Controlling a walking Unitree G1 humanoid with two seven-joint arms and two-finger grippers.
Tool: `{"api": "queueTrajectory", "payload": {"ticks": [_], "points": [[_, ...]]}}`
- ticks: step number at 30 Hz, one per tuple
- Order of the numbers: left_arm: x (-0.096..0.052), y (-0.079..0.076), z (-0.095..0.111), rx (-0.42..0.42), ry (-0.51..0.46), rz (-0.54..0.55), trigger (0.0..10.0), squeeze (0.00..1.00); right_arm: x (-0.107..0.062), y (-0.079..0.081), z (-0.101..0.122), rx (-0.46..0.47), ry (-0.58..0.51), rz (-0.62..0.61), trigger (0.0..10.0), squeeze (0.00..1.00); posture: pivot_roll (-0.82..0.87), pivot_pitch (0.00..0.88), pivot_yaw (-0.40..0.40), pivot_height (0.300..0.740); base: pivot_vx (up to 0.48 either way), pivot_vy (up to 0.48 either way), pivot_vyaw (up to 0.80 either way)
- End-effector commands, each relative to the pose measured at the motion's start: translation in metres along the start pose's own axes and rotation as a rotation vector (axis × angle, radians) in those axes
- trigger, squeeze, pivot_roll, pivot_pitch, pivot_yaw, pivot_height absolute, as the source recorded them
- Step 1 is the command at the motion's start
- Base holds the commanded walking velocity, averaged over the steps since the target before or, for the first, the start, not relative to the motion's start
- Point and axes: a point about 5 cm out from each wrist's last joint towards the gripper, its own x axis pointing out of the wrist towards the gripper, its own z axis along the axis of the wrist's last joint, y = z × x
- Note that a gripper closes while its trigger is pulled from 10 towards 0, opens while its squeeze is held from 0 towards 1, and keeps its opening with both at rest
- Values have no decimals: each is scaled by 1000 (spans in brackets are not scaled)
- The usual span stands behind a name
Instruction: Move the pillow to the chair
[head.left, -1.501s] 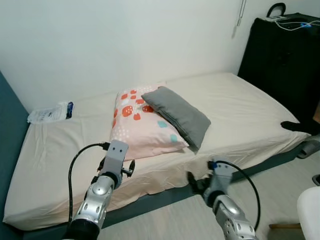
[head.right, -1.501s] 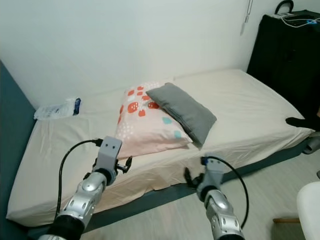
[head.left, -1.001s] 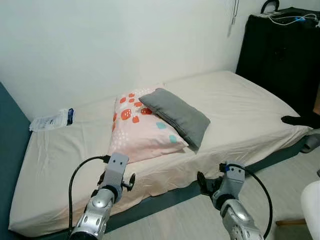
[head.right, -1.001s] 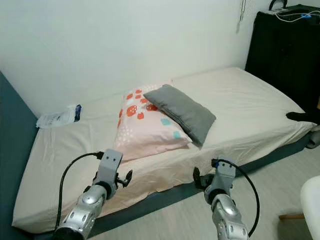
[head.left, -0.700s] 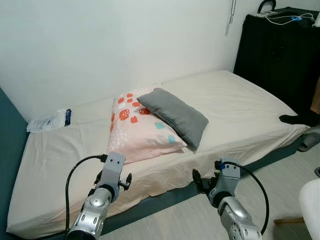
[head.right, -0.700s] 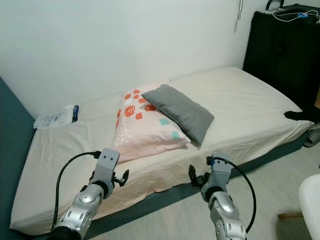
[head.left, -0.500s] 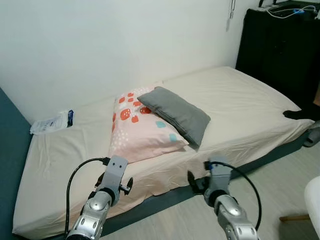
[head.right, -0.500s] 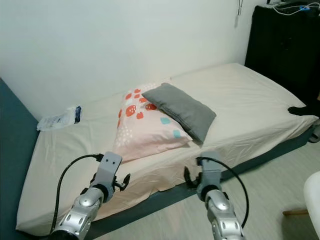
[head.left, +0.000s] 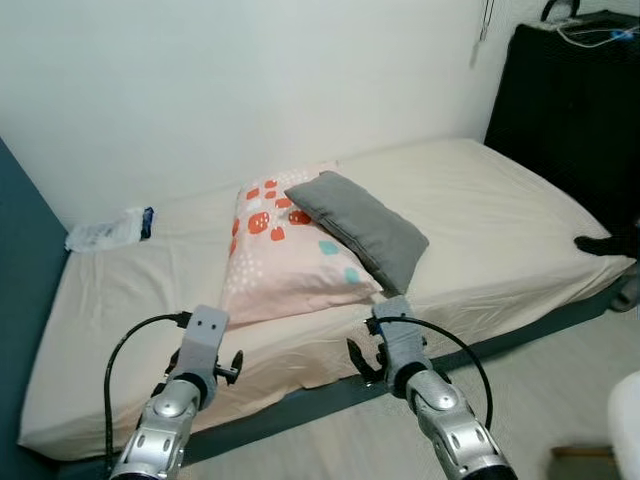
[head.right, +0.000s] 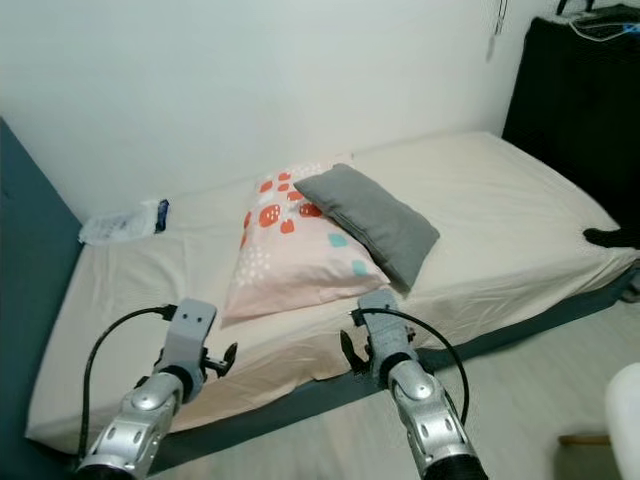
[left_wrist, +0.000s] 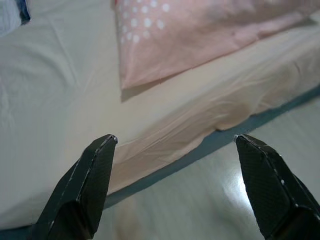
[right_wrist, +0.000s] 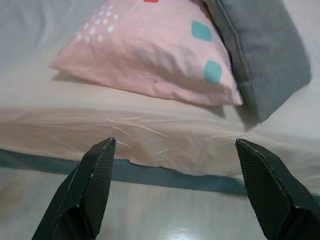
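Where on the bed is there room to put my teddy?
Bare sheet lies right of the grey pillow, toward the black cabinet, and between the pink pillow and the plastic packet. The bed's middle is crowded by both pillows.

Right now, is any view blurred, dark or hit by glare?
Left eye view: evenly lit, sharp on the pink pillow. Left wrist view: soft focus, a bright glare patch on the floor. Right wrist view: pillow clear, soft shadow under the grey pillow.

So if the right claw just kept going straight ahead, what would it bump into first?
Probably the front edge of the bed, just below the pink pillow. The right gripper is open and aimed there, though depth is hard to judge.
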Motion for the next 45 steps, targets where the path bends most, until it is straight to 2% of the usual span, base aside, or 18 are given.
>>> {"api": "queueTrajectory", "payload": {"ticks": [1,5,9,10,11,13,16,18,19,22,25,28,34,40,43,45], "points": [[0,0,-3,-20,8,19,10000,0,0,2,-1,-72,-5,30,10000,0,-49,10,-70,740,0,0,0],[1,-14,-4,-13,-2,-23,10000,0,-2,-6,-2,-70,-2,8,10000,0,-80,16,-74,740,0,0,0],[1,-20,-3,-17,-10,-37,10000,0,-4,-11,-2,-60,-5,-6,10000,0,-96,20,-80,740,0,0,0],[3,-27,-1,-25,-16,-50,10000,0,-8,-18,-3,-19,-15,-36,10000,0,-124,22,-71,740,0,0,0],[3,-27,-1,-25,-16,-50,10000,0,-8,-18,-3,-19,-15,-36,10000,0,-124,22,-71,740,0,0,0],[6,-38,3,-18,-29,-83,10000,0,-16,-33,-8,97,-40,-125,10000,0,-153,28,-54,740,0,0,0],[8,-44,4,-2,-34,-112,10000,0,-22,-42,-12,151,-57,-169,10000,0,-169,36,-46,740,0,0,0],[10,-47,6,7,-38,-124,10000,0,-26,-46,-11,143,-65,-175,10000,0,-176,36,-41,740,0,0,0],[12,-52,10,28,-48,-142,10000,0,-33,-53,-11,105,-64,-186,10000,0,-187,39,-35,740,0,0,0],[13,-54,13,39,-55,-149,10000,0,-36,-57,-11,84,-60,-192,10000,0,-190,40,-32,740,0,0,0],[16,-58,17,58,-67,-160,10000,0,-55,-64,-14,27,-63,-165,10000,0,-195,61,0,740,0,0,0],[17,-59,18,60,-67,-170,10000,0,-64,-71,-21,33,-51,-183,10000,0,-183,68,5,740,0,0,0],[17,-56,19,65,-78,-163,10000,0,-70,-76,-28,88,-36,-203,10000,0,-191,68,13,740,0,0,0],[18,-57,12,38,-63,-149,10000,0,-76,-85,-40,46,18,-221,10000,0,-242,60,-14,740,0,0,0],[18,-58,10,40,-58,-147,10000,0,-76,-85,-41,49,25,-232,10000,0,-242,60,-14,740,0,0,0],[18,-56,8,58,-63,-127,10000,0,-71,-80,-42,70,39,-240,10000,0,-207,43,-20,740,0,0,0]]}}
